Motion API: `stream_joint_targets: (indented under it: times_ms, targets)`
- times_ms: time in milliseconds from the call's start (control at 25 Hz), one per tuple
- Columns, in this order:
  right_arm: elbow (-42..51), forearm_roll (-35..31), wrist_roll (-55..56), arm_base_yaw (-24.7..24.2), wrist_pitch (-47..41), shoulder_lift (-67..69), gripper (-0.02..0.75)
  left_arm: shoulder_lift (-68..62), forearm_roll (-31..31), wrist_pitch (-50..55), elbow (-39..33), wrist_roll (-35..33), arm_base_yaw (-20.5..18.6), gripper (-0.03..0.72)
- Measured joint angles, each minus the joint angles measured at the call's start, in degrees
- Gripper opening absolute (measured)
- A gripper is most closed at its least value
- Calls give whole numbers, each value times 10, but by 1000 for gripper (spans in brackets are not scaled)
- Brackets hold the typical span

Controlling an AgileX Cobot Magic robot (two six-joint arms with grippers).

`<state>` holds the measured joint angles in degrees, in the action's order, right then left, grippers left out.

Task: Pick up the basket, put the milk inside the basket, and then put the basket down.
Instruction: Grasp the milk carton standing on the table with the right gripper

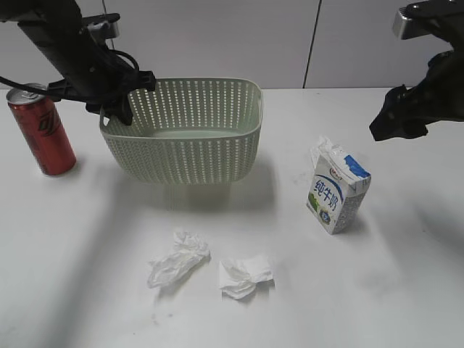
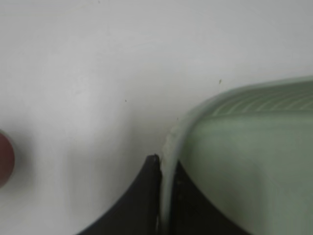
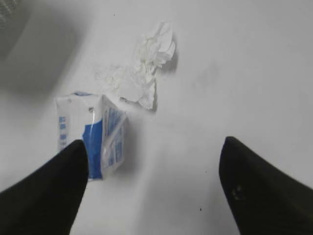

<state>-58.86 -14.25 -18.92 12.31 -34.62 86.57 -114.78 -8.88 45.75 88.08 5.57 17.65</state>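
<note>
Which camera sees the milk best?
The exterior view: the milk stands whole and upright there, its blue writing facing the camera. The right wrist view shows it from above, partly hidden behind a finger of the right tool. The left wrist view misses it.

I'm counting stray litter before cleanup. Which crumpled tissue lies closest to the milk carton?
The tissue behind the milk, bunched against the carton's far top edge. The other two tissues lie apart on the open table in front of the basket.

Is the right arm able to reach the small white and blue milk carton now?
Probably yes. The right gripper hangs open above the table, and the white and blue milk carton stands upright with nothing over it; only a crumpled white tissue lies behind it.
</note>
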Motion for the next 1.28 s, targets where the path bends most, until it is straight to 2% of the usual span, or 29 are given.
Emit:
stream_joint_targets:
  times_ms: [360,480,720,1280]
  targets:
    - [0,5,73,0,-215,-98,613,0,0,1,0,1,0,0]
    - [4,7,88,0,-251,-145,598,0,-3,1,0,1,0,0]
    - [63,9,103,0,-255,-281,594,0,-11,2,0,1,0,0]
    - [254,52,119,0,-190,-653,594,0,-11,1,0,1,0,0]
